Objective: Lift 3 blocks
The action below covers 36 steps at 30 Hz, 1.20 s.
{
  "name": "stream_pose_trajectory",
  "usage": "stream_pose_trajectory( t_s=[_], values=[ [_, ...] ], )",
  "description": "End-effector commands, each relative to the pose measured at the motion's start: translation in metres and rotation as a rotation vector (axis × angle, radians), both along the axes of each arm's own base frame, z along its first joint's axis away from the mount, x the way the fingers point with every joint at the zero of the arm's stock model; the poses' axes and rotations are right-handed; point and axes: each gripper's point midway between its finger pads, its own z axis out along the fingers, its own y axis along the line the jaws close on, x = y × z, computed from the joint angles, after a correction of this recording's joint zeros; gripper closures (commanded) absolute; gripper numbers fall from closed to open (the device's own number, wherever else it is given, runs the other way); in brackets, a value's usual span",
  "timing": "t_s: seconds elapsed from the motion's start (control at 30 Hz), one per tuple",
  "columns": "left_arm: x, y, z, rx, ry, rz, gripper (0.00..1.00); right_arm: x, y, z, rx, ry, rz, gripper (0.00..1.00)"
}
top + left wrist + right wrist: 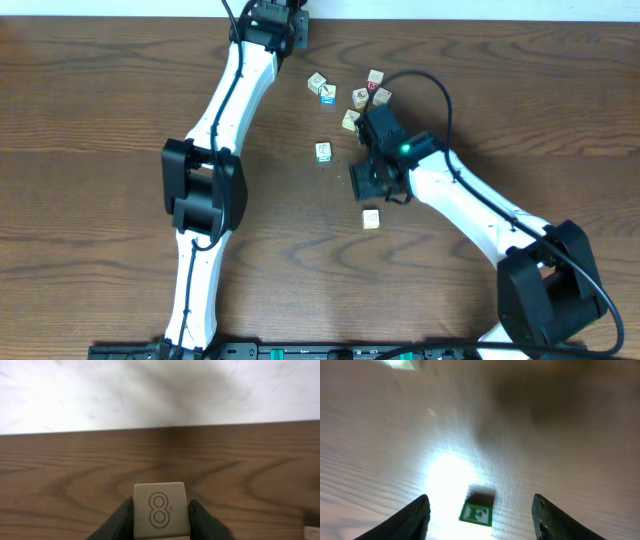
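Right claw point(480, 497) hangs open over the counter point(100, 100), gripping nothing. A green F block point(476, 513) lies flat between its fingers, toward 6 o'clock in the wrist view, touching neither. Left claw point(161, 504), at the counter's 12 o'clock edge, is closed on a pale block marked 8 point(159, 516). To lift the green F block well, centre it between the pads and square the jaws to two opposite faces. Lower until they straddle its sides, close gently, then rise straight up.
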Motion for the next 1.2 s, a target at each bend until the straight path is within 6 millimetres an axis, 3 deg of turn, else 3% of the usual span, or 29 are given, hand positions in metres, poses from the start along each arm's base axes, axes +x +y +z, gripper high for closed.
stream_pose_trajectory(
  t_s=[0.0,0.2,0.33,0.5,0.8,1.0,1.17],
  values=[
    [-0.009,0.004,0.067,-0.012,-0.096,0.007,0.93,0.023,0.004,0.043,0.01,-0.126,0.016,0.34],
    [-0.041,0.014,0.09,0.006,-0.035,0.006,0.93,0.054,-0.037,0.083,-0.029,-0.267,-0.102,0.3],
    [-0.065,0.026,0.111,0.015,-0.005,0.016,0.92,0.068,-0.086,0.091,-0.044,-0.277,-0.192,0.32],
    [-0.093,0.036,0.14,0.016,0.0,0.02,0.93,0.077,-0.125,0.095,0.015,-0.265,-0.234,0.34],
    [-0.135,0.045,0.214,0.025,-0.134,0.051,0.93,0.079,-0.135,0.095,0.04,-0.26,-0.217,0.33],
    [-0.17,0.052,0.243,0.054,-0.19,0.029,0.93,0.078,-0.135,0.094,0.039,-0.257,-0.216,0.33],
    [-0.211,0.072,0.267,0.117,-0.269,0.06,0.93,0.078,-0.134,0.094,0.039,-0.258,-0.213,0.33]
  ],
)
